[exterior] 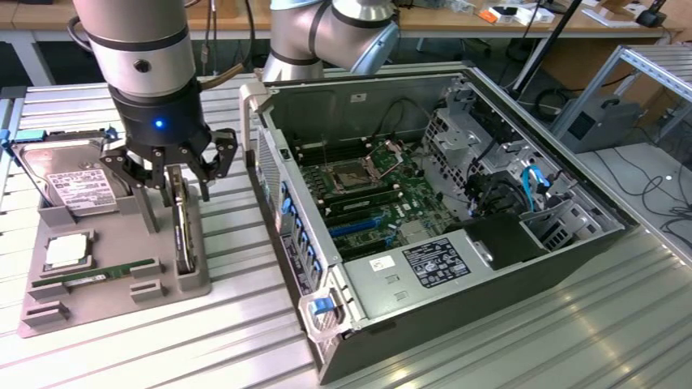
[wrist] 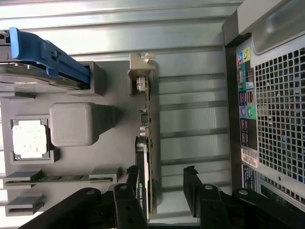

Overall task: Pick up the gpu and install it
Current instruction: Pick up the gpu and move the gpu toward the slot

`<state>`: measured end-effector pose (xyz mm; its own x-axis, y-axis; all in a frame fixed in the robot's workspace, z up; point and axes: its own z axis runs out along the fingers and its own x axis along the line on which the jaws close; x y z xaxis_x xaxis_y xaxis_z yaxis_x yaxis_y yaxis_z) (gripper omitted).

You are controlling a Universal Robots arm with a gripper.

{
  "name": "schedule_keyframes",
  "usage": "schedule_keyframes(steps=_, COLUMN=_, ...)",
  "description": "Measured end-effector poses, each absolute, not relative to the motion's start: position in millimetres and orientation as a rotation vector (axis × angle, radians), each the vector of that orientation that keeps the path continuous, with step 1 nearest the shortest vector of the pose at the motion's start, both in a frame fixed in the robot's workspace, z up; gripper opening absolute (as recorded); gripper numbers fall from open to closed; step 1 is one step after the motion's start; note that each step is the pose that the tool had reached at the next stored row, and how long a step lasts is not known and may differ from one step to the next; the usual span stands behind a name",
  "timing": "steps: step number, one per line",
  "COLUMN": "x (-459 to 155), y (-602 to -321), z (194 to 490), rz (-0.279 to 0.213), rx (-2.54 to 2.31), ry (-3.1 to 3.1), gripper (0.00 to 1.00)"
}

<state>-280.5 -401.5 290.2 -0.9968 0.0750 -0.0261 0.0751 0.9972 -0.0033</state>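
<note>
hidden: gpu (exterior: 186,239) upper end behind fingers (exterior: 203,182) in exterior view (drive (exterior: 70,182) cut by wrist view's edge) | count: one gpu, one drive, one memory stick (exterior: 92,275), one chip (exterior: 65,251), one tray (exterior: 108,296), one case (exterior: 368,101) | gripper (exterior: 184,190): jaws spread, straddling gpu, nothing clamped | gpu: edge-on in tray slot

The gpu (exterior: 186,237) is dark along its edge with a silvery rim. In the wrist view its board edge looks greenish-brown, perhaps with pale lettering on black. The gripper (exterior: 184,193) is black, under a grey arm (exterior: 135,40) with 1 blue light (exterior: 159,124). The tray (exterior: 108,304) is plain grey. At 1 corner of it, the hard drive (exterior: 44,162) is silver with a white label (exterior: 81,194) and a blue bracket (wrist: 47,52). The memory stick (exterior: 92,278) is green. The worktop (exterior: 487,340) is silvery with ribbed stripes.
</note>
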Motion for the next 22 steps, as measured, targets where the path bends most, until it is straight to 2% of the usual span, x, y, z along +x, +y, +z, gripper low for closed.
schedule_keyframes(steps=22, x=-289, y=-402, z=271, rz=-0.007, rx=0.117, ry=3.114, gripper=0.50)
